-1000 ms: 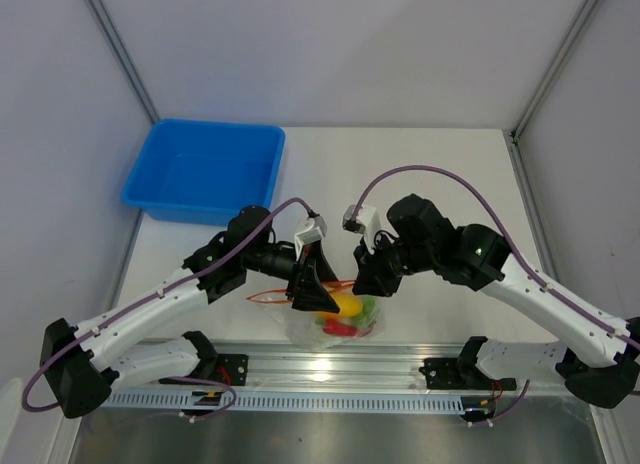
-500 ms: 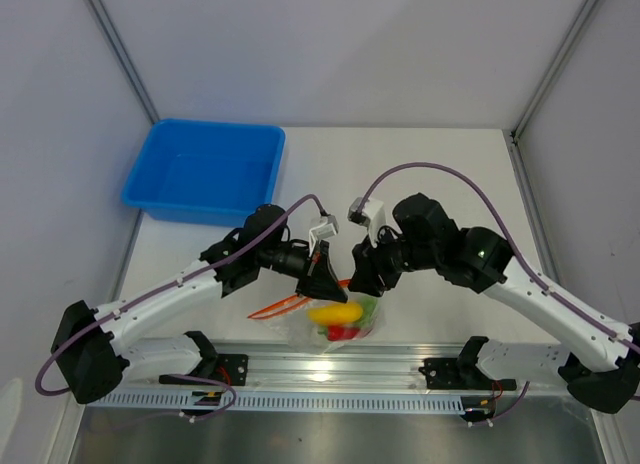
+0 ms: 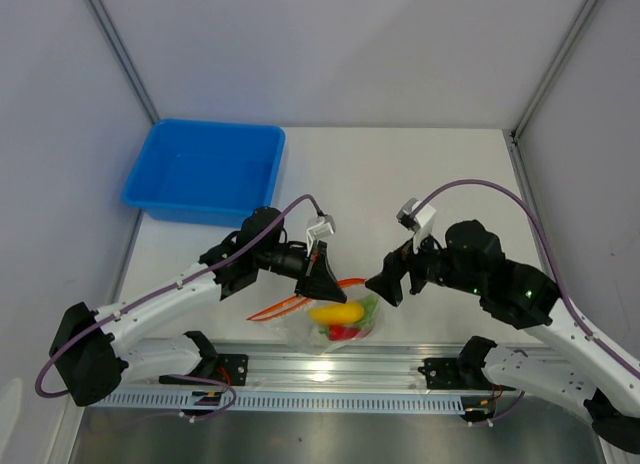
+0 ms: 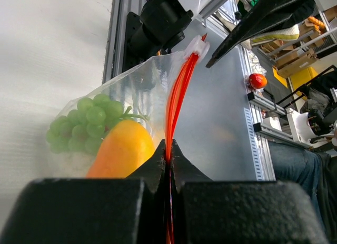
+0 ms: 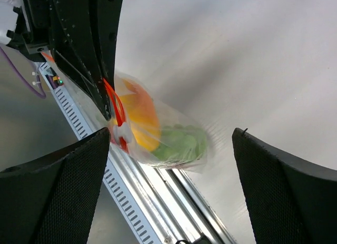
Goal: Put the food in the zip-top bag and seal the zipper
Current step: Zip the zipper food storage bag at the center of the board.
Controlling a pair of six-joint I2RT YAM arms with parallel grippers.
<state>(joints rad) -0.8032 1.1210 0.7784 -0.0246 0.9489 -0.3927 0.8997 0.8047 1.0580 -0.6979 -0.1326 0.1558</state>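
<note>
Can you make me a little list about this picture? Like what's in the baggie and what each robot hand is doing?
bag: clear zip-top bag, near the front edge of the table
inside: green grapes, yellow-orange piece, red chili
left gripper: shut on the zipper
right gripper: open, holding nothing, beside the bag
sealed all along: cannot tell
blue bin: far left of the table

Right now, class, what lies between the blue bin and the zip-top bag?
The left gripper, shut on the zipper, and its arm's wrist; the top view shows it.
</note>
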